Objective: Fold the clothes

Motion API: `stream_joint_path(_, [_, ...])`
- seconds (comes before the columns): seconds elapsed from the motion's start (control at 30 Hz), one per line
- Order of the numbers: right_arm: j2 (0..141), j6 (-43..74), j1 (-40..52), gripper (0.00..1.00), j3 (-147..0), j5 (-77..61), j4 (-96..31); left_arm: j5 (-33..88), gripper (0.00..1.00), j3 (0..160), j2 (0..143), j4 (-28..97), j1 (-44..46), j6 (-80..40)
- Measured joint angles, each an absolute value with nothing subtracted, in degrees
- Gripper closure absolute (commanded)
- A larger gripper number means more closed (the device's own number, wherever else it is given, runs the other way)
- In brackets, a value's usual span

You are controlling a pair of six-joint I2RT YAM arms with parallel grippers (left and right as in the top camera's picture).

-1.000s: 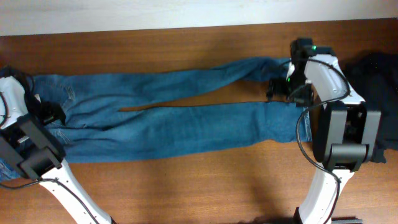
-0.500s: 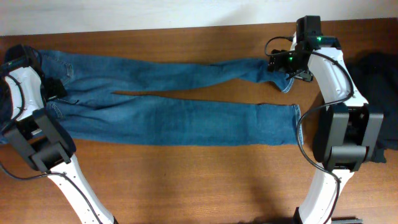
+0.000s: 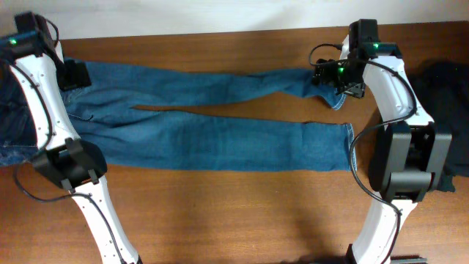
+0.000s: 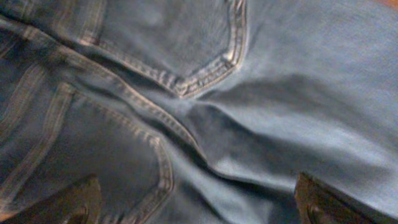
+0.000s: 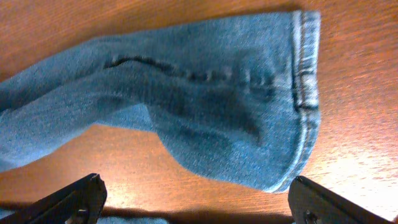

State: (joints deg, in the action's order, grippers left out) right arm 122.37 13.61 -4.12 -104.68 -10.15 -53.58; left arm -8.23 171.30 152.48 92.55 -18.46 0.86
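A pair of blue jeans [image 3: 205, 125] lies flat across the wooden table, waist at the left, both legs running right. My left gripper [image 3: 73, 75] is at the far left over the waist. In the left wrist view it [image 4: 199, 202] is open, its fingers spread over the denim by a back pocket seam [image 4: 199, 78]. My right gripper [image 3: 331, 75] is over the end of the far leg. In the right wrist view it [image 5: 196, 199] is open and empty, just short of the leg's hem [image 5: 305, 93].
A heap of dark clothing [image 3: 447, 88] lies at the right edge of the table, behind the right arm. The near leg's hem [image 3: 348, 147] ends next to the right arm's elbow. Bare wood [image 3: 220, 213] lies in front of the jeans.
The jeans have been shifted toward the far edge and straightened. My left arm swung from the left edge to the far left corner. My right gripper moved back to the far leg's end.
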Motion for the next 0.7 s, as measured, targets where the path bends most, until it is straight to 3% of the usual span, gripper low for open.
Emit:
stream_joint_path(0.07, [122.37,13.56,-4.12,0.01,-104.68,-10.76,-54.54,-8.1,0.03,178.14,152.11,96.25,-18.48,0.3])
stream_joint_path(0.3, [122.37,13.54,-4.12,0.01,-104.68,-11.57,-59.81,-4.69,0.03,176.72,144.0,96.6,-22.02,-0.25])
stream_joint_path(0.57, [122.39,13.54,-2.44,0.01,-104.68,-14.06,-58.65,-0.34,0.01,148.79,112.92,95.18,-31.38,-1.06])
stream_joint_path(0.7, [122.39,13.61,3.25,0.01,-104.68,-16.12,-57.87,1.61,0.06,138.02,110.39,83.2,-36.93,-1.34])
